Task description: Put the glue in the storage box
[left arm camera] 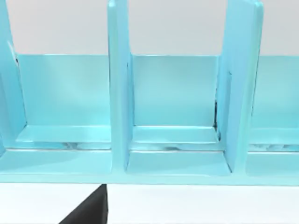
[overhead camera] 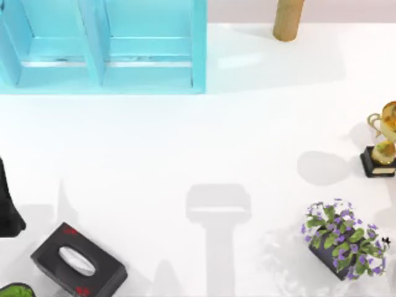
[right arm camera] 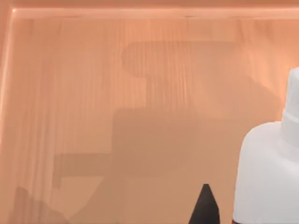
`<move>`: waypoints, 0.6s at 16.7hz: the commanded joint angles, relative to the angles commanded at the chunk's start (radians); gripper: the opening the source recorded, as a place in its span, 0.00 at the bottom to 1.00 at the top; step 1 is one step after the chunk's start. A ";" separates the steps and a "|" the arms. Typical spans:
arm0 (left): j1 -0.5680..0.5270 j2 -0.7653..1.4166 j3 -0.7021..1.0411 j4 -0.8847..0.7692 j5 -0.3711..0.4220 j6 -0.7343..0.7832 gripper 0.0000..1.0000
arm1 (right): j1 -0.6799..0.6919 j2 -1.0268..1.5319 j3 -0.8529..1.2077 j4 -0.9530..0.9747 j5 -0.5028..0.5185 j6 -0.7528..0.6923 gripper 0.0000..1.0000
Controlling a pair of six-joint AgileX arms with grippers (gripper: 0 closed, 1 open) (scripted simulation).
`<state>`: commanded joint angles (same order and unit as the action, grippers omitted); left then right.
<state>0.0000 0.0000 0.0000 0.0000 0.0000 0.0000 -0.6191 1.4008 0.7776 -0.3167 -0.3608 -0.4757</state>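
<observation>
The glue (right arm camera: pixel 268 172) is a white squeeze bottle with a narrow white neck, seen close up in the right wrist view. It stands over a wooden floor (right arm camera: pixel 93 93) with a raised rim, like the inside of a box. One dark fingertip (right arm camera: pixel 205 207) of my right gripper pokes in just beside the bottle, with a small gap between them. The light-blue shelf, with open divided compartments, stands at the table's back left, and the left wrist view faces it (left arm camera: pixel 175 93). My left arm (overhead camera: pixel 7 207) is parked at the left edge.
A gold trophy (overhead camera: pixel 382 142) on a dark base stands at the right edge. A pot of purple flowers (overhead camera: pixel 343 244) sits front right, a black tissue box (overhead camera: pixel 77 260) front left. A tan wooden post (overhead camera: pixel 289 18) rises at the back. Arm shadows cross the white table's middle.
</observation>
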 joint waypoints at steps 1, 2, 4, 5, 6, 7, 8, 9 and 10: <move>0.000 0.000 0.000 0.000 0.000 0.000 1.00 | 0.009 0.022 -0.012 0.035 0.004 0.009 0.00; 0.000 0.000 0.000 0.000 0.000 0.000 1.00 | 0.017 0.044 -0.022 0.063 0.008 0.018 0.00; 0.000 0.000 0.000 0.000 0.000 0.000 1.00 | 0.028 0.068 -0.034 0.088 0.014 0.026 0.00; 0.000 0.000 0.000 0.000 0.000 0.000 1.00 | 0.028 0.069 -0.034 0.089 0.014 0.026 0.00; 0.000 0.000 0.000 0.000 0.000 0.000 1.00 | 0.028 0.069 -0.034 0.089 0.014 0.026 0.00; 0.000 0.000 0.000 0.000 0.000 0.000 1.00 | 0.028 0.069 -0.034 0.089 0.014 0.026 0.00; 0.000 0.000 0.000 0.000 0.000 0.000 1.00 | 0.028 0.069 -0.034 0.089 0.014 0.026 0.08; 0.000 0.000 0.000 0.000 0.000 0.000 1.00 | 0.028 0.069 -0.034 0.089 0.014 0.026 0.15; 0.000 0.000 0.000 0.000 0.000 0.000 1.00 | 0.028 0.069 -0.034 0.089 0.014 0.026 0.23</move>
<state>0.0000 0.0000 0.0000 0.0000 0.0000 0.0000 -0.5914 1.4694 0.7431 -0.2282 -0.3465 -0.4495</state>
